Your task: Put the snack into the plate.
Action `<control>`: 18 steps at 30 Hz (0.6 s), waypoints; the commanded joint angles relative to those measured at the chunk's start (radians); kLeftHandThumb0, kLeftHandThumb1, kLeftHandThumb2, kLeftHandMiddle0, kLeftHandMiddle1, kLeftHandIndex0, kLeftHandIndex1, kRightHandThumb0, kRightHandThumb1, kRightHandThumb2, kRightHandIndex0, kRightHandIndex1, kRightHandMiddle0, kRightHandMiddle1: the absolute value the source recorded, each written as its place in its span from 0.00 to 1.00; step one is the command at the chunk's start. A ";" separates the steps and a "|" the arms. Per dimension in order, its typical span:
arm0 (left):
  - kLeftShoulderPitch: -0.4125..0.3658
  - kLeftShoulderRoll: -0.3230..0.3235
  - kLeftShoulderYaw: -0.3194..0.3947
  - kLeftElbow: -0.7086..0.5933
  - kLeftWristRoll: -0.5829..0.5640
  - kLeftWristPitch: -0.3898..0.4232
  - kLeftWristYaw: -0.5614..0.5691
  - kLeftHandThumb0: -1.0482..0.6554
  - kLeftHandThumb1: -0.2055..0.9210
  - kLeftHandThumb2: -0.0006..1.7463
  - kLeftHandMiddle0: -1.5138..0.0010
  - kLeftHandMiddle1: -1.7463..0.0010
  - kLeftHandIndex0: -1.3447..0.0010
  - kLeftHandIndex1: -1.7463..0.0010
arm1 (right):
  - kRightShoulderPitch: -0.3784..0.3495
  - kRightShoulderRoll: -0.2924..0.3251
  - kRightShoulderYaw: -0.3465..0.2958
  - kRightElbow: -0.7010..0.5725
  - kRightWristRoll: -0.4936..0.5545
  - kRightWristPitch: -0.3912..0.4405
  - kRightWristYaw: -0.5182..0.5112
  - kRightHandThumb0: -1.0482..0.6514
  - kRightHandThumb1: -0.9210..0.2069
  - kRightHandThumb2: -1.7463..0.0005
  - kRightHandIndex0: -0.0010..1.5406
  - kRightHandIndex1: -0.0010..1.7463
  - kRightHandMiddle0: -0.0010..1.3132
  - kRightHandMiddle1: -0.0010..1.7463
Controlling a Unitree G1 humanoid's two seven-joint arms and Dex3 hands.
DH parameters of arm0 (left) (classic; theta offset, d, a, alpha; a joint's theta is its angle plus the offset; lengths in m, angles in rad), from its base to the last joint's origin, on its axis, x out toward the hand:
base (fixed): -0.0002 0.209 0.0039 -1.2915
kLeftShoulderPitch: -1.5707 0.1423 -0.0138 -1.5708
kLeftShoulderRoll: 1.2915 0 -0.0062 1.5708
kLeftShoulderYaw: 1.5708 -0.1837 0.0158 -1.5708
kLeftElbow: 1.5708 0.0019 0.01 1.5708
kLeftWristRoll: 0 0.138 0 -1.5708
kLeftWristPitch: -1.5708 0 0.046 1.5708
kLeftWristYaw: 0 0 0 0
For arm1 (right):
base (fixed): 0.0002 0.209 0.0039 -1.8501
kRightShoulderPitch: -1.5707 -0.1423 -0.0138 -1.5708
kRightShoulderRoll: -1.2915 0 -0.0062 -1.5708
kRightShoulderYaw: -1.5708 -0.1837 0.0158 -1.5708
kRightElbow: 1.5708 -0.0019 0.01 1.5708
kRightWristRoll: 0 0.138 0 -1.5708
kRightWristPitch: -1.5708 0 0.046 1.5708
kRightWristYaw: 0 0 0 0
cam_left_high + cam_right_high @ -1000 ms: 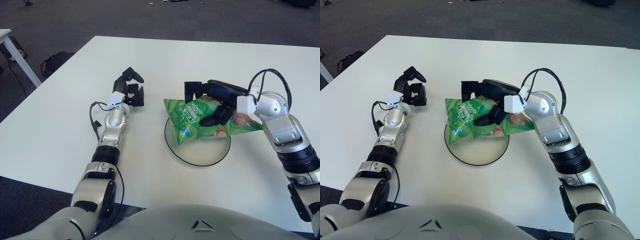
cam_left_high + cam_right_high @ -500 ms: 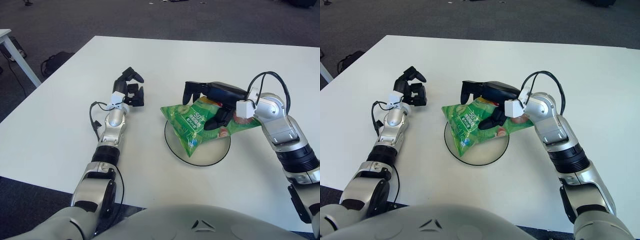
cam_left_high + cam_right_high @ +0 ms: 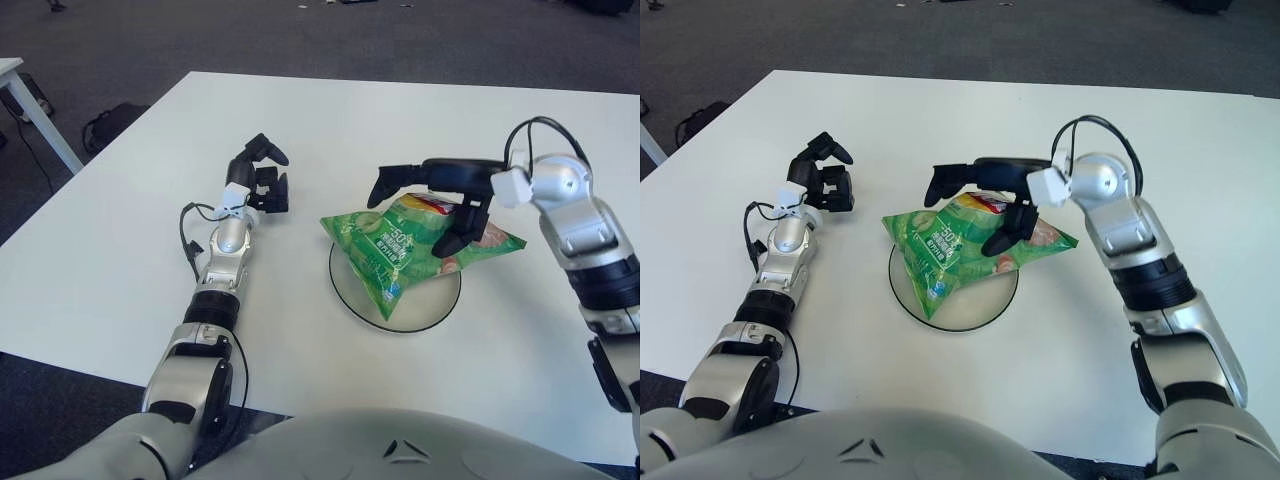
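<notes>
Snack bag (image 3: 415, 241), green, lies across the plate (image 3: 434, 305) on the white table (image 3: 120, 250), overhanging its rim. Right hand (image 3: 445, 195) hovers above, fingers spread; left hand (image 3: 262, 178) rests curled, empty.

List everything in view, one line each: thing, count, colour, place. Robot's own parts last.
snack bag: one, green, lying across the plate, its right end past the rim.
plate: one, clear with a dark rim, table centre.
table: one, white, filling the view.
second table: one, white, only a corner and leg showing at far left.
dark bag: one, black, on the floor beyond the table's left edge.
left hand: one, black, resting on the table left of the plate, curled, holding nothing.
right hand: one, black, just above the snack bag, fingers spread.
</notes>
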 commanded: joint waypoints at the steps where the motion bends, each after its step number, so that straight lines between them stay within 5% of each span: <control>1: 0.112 -0.030 -0.018 0.079 0.018 -0.001 0.003 0.30 0.36 0.84 0.09 0.00 0.47 0.00 | -0.085 -0.017 -0.043 0.057 0.090 0.058 0.074 0.10 0.38 0.61 0.00 0.04 0.00 0.27; 6: 0.110 -0.028 -0.019 0.083 0.018 -0.003 0.001 0.30 0.35 0.84 0.09 0.00 0.46 0.00 | -0.229 -0.042 -0.087 0.206 0.168 0.157 0.177 0.10 0.41 0.61 0.01 0.01 0.00 0.24; 11: 0.109 -0.027 -0.020 0.084 0.019 -0.006 0.001 0.30 0.36 0.84 0.09 0.00 0.46 0.00 | -0.265 -0.066 -0.120 0.353 0.178 0.224 0.219 0.11 0.42 0.60 0.02 0.01 0.00 0.24; 17: 0.111 -0.024 -0.022 0.077 0.021 0.008 0.003 0.30 0.35 0.84 0.08 0.00 0.46 0.00 | -0.374 -0.140 -0.120 0.407 0.155 0.459 0.238 0.13 0.43 0.59 0.02 0.01 0.00 0.22; 18: 0.112 -0.024 -0.022 0.075 0.021 0.010 0.003 0.30 0.35 0.84 0.08 0.00 0.46 0.00 | -0.393 -0.151 -0.112 0.408 0.141 0.550 0.211 0.13 0.43 0.59 0.02 0.01 0.00 0.22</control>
